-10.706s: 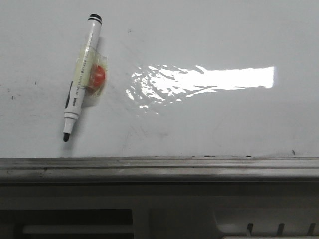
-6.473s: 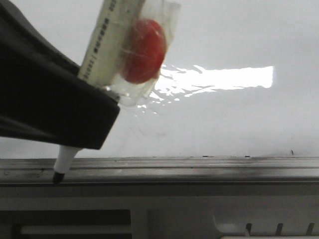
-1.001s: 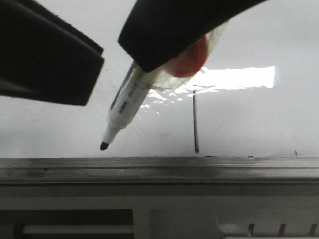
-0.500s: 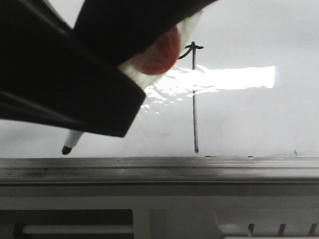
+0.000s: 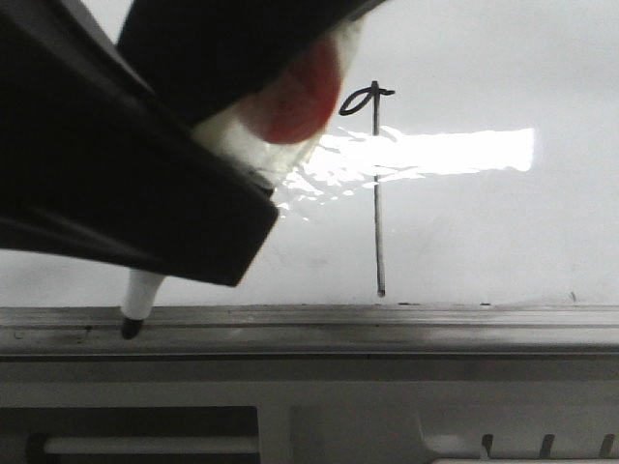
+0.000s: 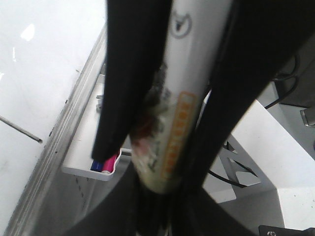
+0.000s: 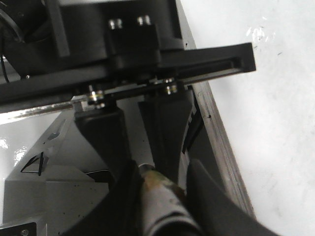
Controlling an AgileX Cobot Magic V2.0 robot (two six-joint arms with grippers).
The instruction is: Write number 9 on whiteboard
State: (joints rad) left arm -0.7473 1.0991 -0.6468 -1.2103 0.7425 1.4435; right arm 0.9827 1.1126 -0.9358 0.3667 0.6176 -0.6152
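A thin black marker-drawn number 9, a small flattened loop atop a long straight stroke, stands on the large glossy white whiteboard, its foot just above the grey metal ledge along the near edge. The figure looks complete, so the step in hand appears to be carrying the pen away from the writing.

The white black-tipped marker pen hangs left of the figure and well apart from it, its dark tip over the ledge; whether it touches the metal cannot be told. A red disc wrapped in clear tape rides on its barrel.

Doing this well likely means keeping the tip lifted off the glossy surface while it travels, so no stray line joins the 9, and setting the pen down flat well away from the ink, which may smear if brushed.

In the left wrist view the left tool is clamped on the pen's white barrel, one black finger on either side. In the right wrist view the right tool also appears closed round the pen's end, though the contact sits at the edge of view. Both dark bodies crowd the front view's upper left.
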